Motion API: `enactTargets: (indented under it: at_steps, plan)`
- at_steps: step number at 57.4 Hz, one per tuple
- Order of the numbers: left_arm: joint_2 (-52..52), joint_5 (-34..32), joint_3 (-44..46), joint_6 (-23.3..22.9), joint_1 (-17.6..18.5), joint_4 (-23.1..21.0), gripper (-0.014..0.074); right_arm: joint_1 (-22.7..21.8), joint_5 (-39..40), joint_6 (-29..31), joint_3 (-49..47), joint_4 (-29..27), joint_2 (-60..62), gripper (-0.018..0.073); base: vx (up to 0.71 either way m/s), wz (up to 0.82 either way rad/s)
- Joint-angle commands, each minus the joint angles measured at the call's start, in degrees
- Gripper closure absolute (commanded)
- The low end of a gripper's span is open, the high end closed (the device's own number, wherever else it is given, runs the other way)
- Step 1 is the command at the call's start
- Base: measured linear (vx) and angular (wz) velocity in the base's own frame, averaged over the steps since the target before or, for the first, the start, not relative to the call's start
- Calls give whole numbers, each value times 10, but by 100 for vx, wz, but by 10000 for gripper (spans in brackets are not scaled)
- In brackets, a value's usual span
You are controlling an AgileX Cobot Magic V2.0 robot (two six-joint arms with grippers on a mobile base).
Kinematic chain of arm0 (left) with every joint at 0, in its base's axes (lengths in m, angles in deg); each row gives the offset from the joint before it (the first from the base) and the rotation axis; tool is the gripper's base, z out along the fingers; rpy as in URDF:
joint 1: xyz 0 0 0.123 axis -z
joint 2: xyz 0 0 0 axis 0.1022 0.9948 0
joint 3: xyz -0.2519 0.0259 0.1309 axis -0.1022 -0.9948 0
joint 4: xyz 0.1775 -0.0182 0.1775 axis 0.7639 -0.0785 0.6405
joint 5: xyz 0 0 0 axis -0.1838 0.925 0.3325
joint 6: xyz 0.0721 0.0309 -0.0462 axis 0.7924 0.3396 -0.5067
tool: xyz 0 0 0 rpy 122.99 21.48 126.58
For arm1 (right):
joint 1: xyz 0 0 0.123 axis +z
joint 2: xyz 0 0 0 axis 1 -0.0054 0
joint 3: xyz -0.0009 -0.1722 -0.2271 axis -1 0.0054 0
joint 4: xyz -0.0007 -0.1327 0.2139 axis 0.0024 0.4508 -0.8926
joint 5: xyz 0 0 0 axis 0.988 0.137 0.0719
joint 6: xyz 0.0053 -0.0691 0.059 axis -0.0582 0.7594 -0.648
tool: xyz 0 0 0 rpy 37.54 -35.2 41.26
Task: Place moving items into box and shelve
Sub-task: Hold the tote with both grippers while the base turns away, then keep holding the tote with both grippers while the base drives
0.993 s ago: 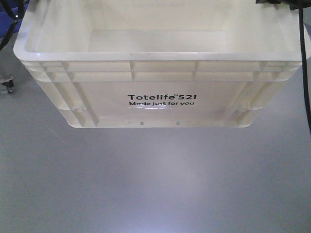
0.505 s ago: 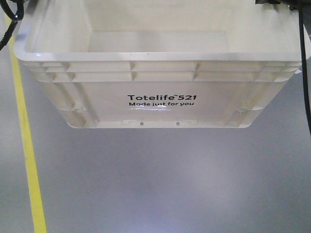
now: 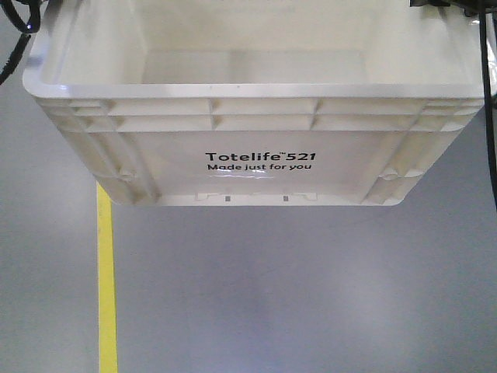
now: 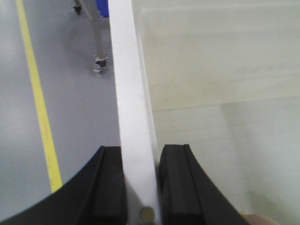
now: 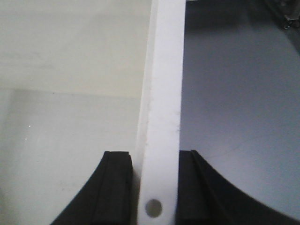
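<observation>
The box (image 3: 256,148), a white crate printed "Totelife 521", hangs above the grey floor and fills the upper half of the front view. My left gripper (image 4: 142,183) is shut on the box's left rim (image 4: 129,93), with one black finger (image 4: 110,187) outside the wall and the other (image 4: 178,187) inside. My right gripper (image 5: 154,187) is shut on the right rim (image 5: 164,70) in the same way. The moving items are hidden. Only a brownish sliver (image 4: 255,220) shows at the bottom edge of the left wrist view, too little to identify.
A yellow floor line (image 3: 105,280) runs below the box's left corner and also shows as a yellow line (image 4: 40,103) in the left wrist view. A metal leg with a caster (image 4: 98,65) and something blue (image 4: 102,7) stand beyond the left rim. A black cable (image 3: 488,116) hangs at the right.
The floor has slid under the carried box. A caster at the left edge left the view, and the yellow line came in and shifted rightward. The box keeps its place between both grippers.
</observation>
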Motion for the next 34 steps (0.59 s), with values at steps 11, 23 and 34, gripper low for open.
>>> enactTargets:
  at_steps: [11, 23, 34]
  plan:
    - [-32, -67, 21, 5, 1, 43, 594, -4, 87, 6, -25, 32, 31, 564, 12, 48]
    - [-32, -67, 21, 5, 1, 42, 594, -4, 87, 6, -25, 32, 31, 564, 18, 58]
    - [-32, -67, 21, 5, 1, 42, 594, -4, 87, 6, -25, 32, 31, 564, 22, 59]
